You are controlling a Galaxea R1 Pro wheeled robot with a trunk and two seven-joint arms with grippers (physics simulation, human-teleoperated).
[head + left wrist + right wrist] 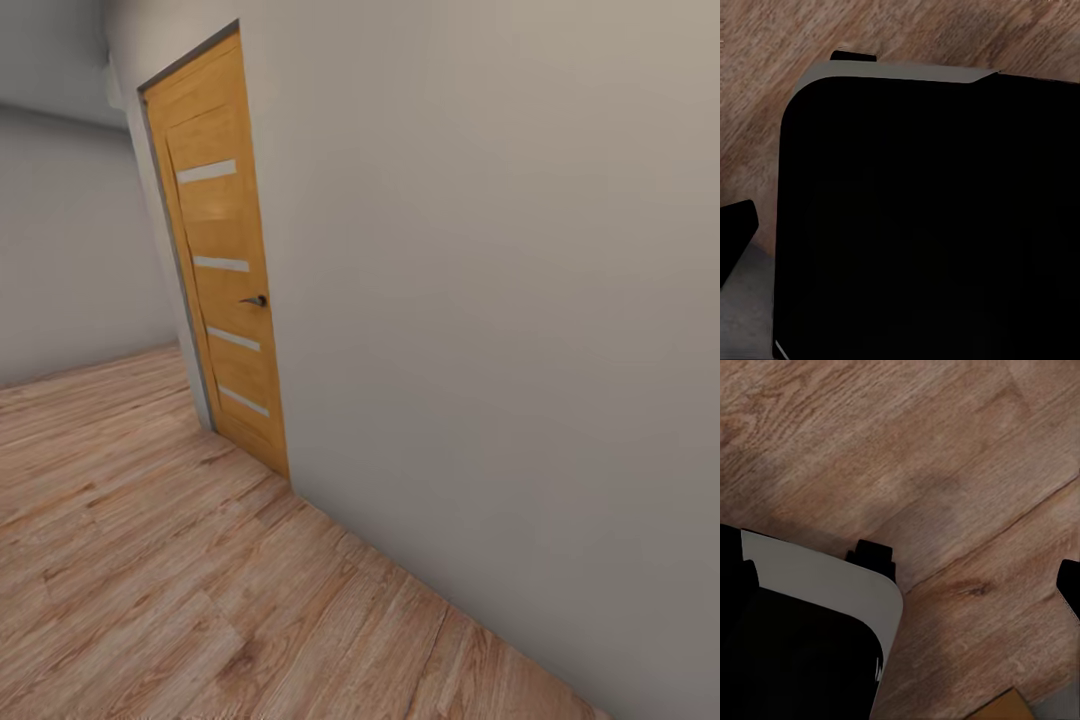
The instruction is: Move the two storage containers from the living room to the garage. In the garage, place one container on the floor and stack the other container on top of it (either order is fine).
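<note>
Black fingertips of the left gripper (pixel 735 232) and the right gripper (pixel 1069 585) barely poke in at the frame edges; how far either is open, or whether it holds anything, I cannot tell. Under both lies the robot's dark base (pixel 922 217) on a light wood-plank floor (pixel 150 560). From the head, open planks run left toward a far wall, while a plain grey wall (pixel 500 300) bounds the right, holding a shut orange wooden door (pixel 225 260) with a small dark handle (pixel 256 300).

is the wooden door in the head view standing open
No, the door sits shut in its frame, its handle against the grey wall.
</note>
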